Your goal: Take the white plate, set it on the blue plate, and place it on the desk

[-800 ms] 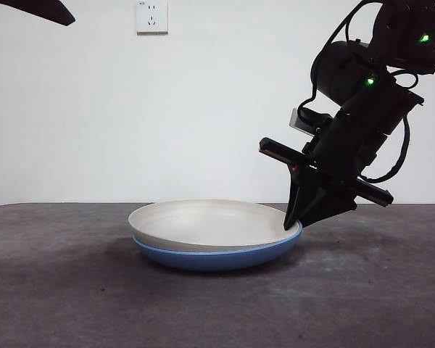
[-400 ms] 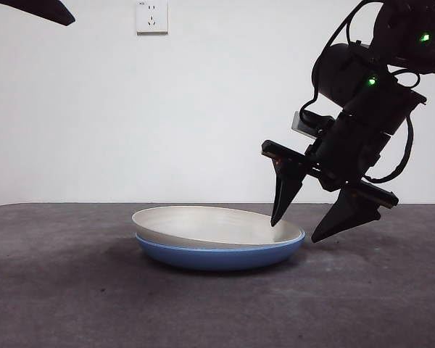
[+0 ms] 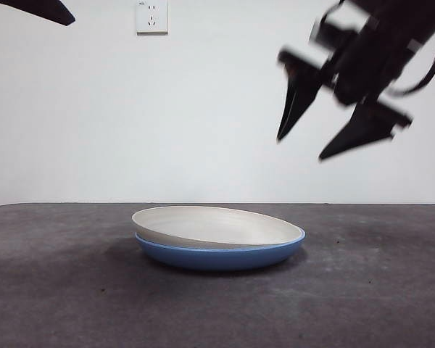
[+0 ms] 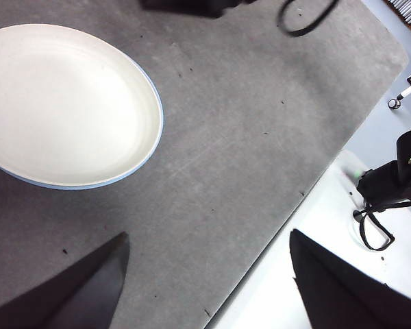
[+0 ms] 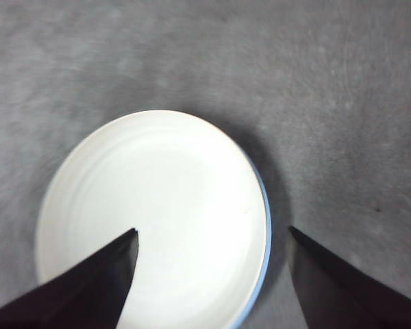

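The white plate [image 3: 216, 225] lies nested on the blue plate [image 3: 221, 255] on the desk [image 3: 72, 290], its right side sitting lower. Both plates show in the left wrist view [image 4: 65, 103] and in the right wrist view [image 5: 157, 219], where only a thin blue edge [image 5: 266, 219] shows. My right gripper [image 3: 302, 146] is open and empty, blurred, high above the plates' right edge. My left gripper [image 4: 205, 236] is open and empty, high over the desk beside the plates; in the front view it shows only as a black tip [image 3: 40, 10] at the top left.
A white wall with a socket [image 3: 151, 16] stands behind the desk. The desk's edge [image 4: 288, 205] and a white floor with a dark stand [image 4: 390, 188] show in the left wrist view.
My right gripper opened, let go of the white plate's right rim, and rose well above the plates. The white plate settled onto the blue plate. The left arm has not moved.
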